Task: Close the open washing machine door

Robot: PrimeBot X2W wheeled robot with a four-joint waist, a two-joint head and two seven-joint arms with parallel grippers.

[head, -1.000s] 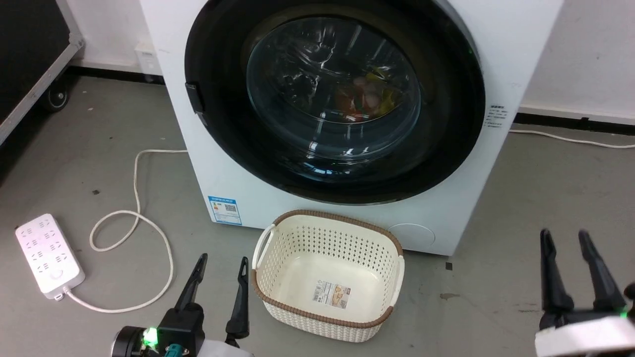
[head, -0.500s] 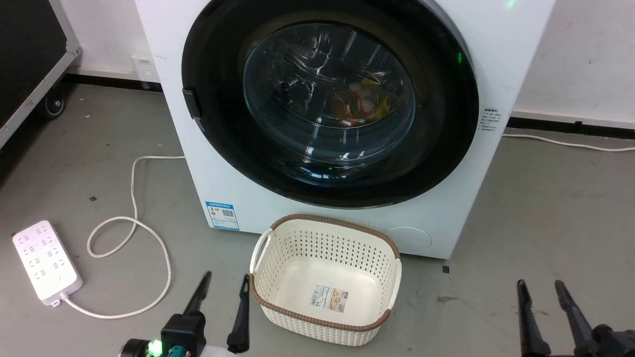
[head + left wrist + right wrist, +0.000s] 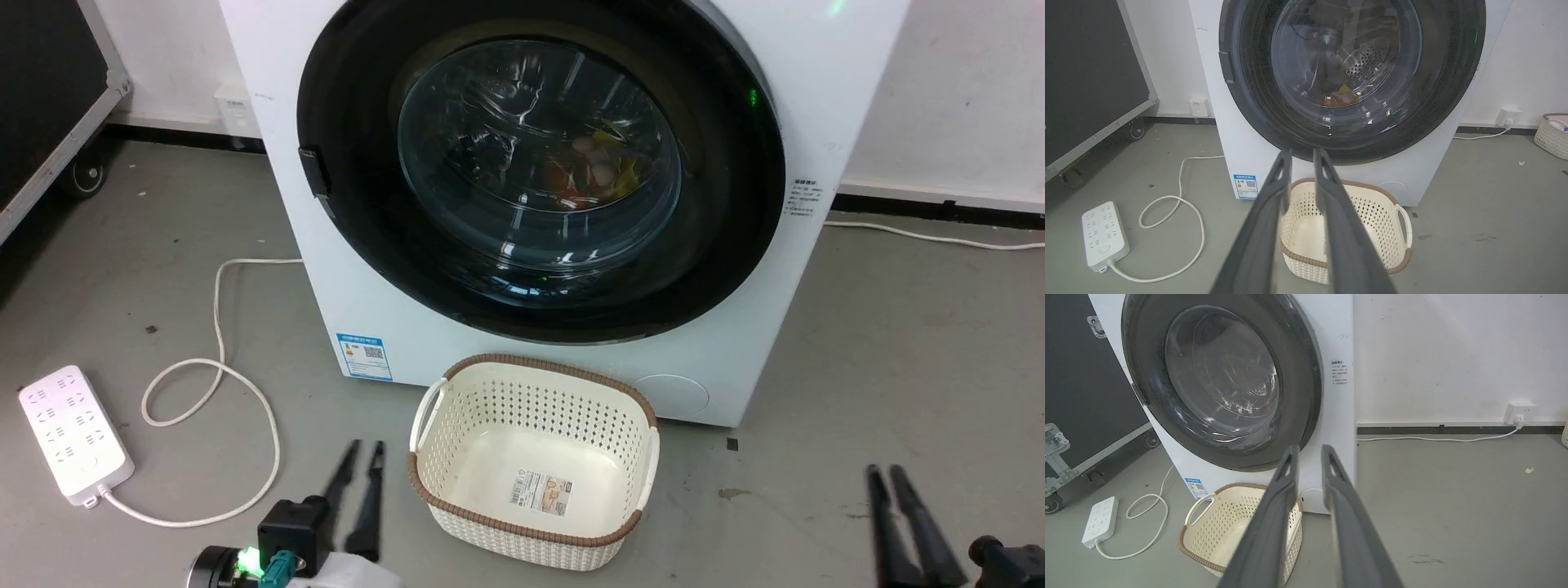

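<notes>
The washing machine [image 3: 739,359] is a big white front-loader facing me. Its round black-rimmed door [image 3: 539,163] with the bulging glass window lies flat against the front, and coloured laundry shows through the glass. My left gripper [image 3: 365,447] hangs low at the lower left, partly open and closing, with nothing between its fingers and well short of the door. My right gripper [image 3: 885,471] sits at the lower right, also partly open and closing, holding nothing. In the left wrist view the left gripper [image 3: 1302,152] points at the door's lower rim [image 3: 1347,147]. In the right wrist view the right gripper [image 3: 1309,448] points at the machine's lower right corner.
A cream perforated basket [image 3: 535,506] stands on the floor right before the machine, between my grippers. A white power strip [image 3: 75,429] and its looped cable [image 3: 216,327] lie to the left. A black wheeled case [image 3: 49,98] stands at the far left. Bare grey floor lies to the right.
Both grippers have gone from fully open to partly open and are still closing. The right gripper has dropped lower in the view; the camera has also tilted slightly.
</notes>
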